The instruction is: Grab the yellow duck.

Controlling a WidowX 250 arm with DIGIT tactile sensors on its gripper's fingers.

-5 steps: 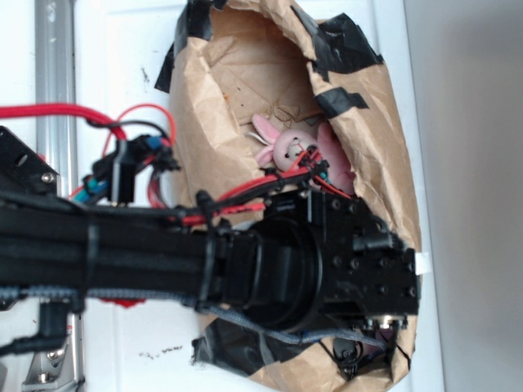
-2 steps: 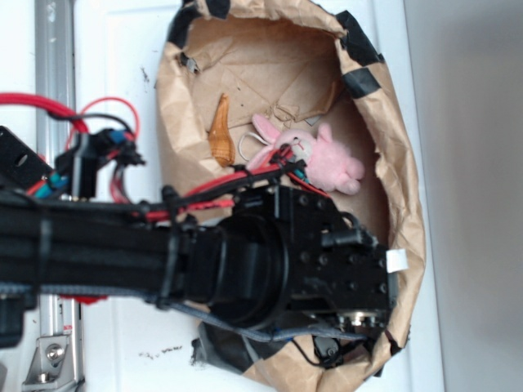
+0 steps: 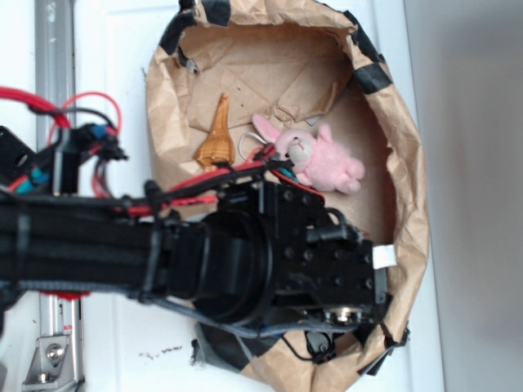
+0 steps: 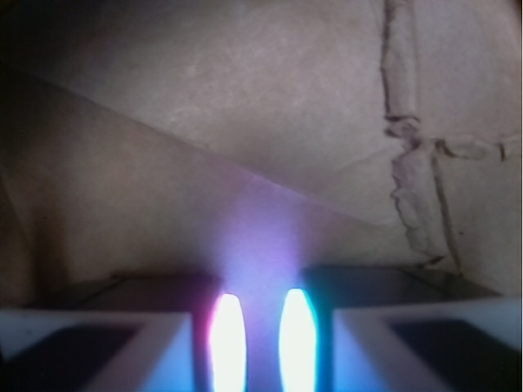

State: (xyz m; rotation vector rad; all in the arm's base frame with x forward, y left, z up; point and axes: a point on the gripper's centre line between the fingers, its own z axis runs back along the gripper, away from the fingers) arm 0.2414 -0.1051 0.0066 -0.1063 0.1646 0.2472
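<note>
Leftward the arm has slid, baring more seashell (image 3: pixel 216 137); no duck shows. Fingers (image 4: pixel 263 343) stand nearly closed, empty. Probably light, squeezable: grip its body.

A white counter (image 3: pixel 114 73) carrying dark scuff marks runs beneath the scene, bordered on the left by a grey metal rail (image 3: pixel 54 65) with a bolted bracket at its lower end, and on the right by a plain grey wall (image 3: pixel 482 196) under soft, even light.
</note>
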